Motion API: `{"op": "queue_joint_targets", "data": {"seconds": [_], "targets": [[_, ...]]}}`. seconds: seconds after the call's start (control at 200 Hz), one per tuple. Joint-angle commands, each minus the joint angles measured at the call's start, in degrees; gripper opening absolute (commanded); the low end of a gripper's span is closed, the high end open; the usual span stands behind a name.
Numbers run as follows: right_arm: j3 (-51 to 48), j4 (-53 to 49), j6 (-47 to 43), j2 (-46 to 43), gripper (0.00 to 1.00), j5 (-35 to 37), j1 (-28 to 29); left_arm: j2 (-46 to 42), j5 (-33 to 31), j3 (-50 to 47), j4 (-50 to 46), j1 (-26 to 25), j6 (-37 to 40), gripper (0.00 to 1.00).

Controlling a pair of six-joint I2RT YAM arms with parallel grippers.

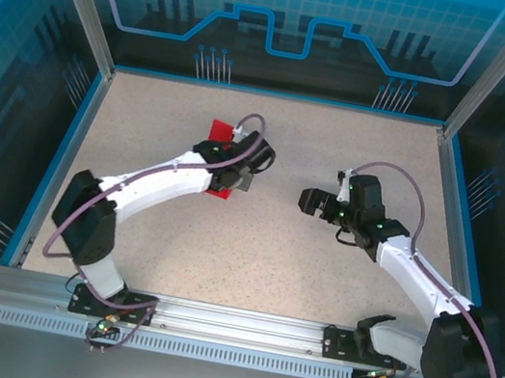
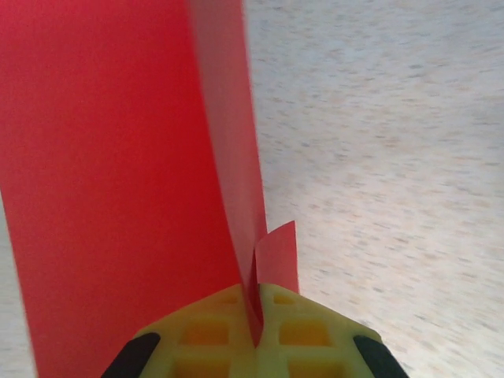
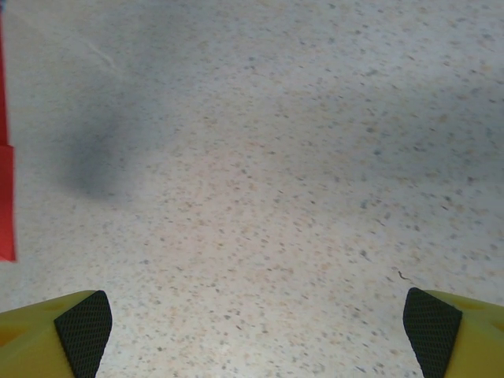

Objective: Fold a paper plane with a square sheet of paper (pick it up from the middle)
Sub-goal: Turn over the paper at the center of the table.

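Progress: judged partway; the sheet of paper [image 2: 118, 173] is doubled along a crease, no pointed dart shape shows, and nose and wing folds look still to do.
Tabletop [image 1: 261, 249]: pale, speckled, matte and flat.
Paper: thin, bright red, matte, with straight edges; it sits at about ten o'clock from the tabletop's centre.
Left hand [image 2: 256, 327]: yellow ribbed pads pressed together, pinching the paper's folded layers.
Right hand [image 3: 257, 335]: spread wide, holding nothing, at three o'clock, apart from the paper.
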Motion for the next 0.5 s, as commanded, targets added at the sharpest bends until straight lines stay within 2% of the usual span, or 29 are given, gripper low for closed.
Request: {"op": "queue_joint_targets", "data": {"seconds": [0.0, 0.1, 0.32, 0.495], "targets": [[-1.09, -2.81, 2.00, -1.16, 0.99, 3.83, -1.25, 8.45, -18.22, 4.03, -9.20, -2.89, 3.70, 0.02], [-0.62, -4.95, 2.93, -1.48, 0.99, 5.37, -1.85, 15.53, -22.16, 8.66, -12.89, -4.37, 0.91, 0.02], [-1.38, -9.13, 5.33, -5.28, 0.99, 9.57, -4.90, 23.77, -21.24, 11.70, -11.10, -7.39, -1.24, 0.01], [-1.89, -10.96, 5.26, -6.92, 0.99, 7.75, -8.84, 31.46, -21.29, 15.91, -12.64, -11.16, -1.03, 0.01]]}}
